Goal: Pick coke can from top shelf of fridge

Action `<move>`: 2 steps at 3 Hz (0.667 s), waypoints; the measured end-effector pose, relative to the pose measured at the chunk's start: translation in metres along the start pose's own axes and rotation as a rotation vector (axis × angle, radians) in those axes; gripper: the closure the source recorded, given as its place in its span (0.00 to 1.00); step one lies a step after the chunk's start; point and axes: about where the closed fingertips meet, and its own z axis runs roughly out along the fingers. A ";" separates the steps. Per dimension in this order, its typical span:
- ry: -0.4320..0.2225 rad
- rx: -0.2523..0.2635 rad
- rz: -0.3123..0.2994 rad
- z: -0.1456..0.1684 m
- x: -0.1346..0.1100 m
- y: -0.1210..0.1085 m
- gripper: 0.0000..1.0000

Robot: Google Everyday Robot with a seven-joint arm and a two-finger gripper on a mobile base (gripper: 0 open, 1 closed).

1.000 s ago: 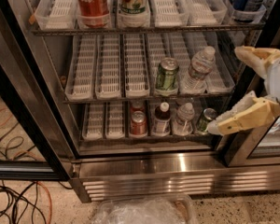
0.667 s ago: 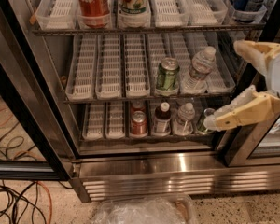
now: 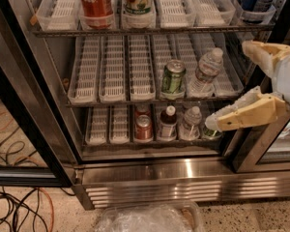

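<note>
Camera view is cropping the coke can (image 3: 95, 4) on the top shelf (image 3: 150, 31); the gripper (image 3: 227, 84), fingers apart, is hovering right of a green can (image 3: 173, 76) and water bottle (image 3: 206, 74).

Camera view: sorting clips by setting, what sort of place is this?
Probably a shop or office pantry: a glass-door drinks fridge, the coke can on its top shelf, cables on the floor. The gripper sits at right, jaws open.
</note>
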 end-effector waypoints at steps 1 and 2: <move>-0.062 0.071 0.052 0.010 -0.013 0.002 0.00; -0.120 0.148 0.088 0.024 -0.027 0.003 0.00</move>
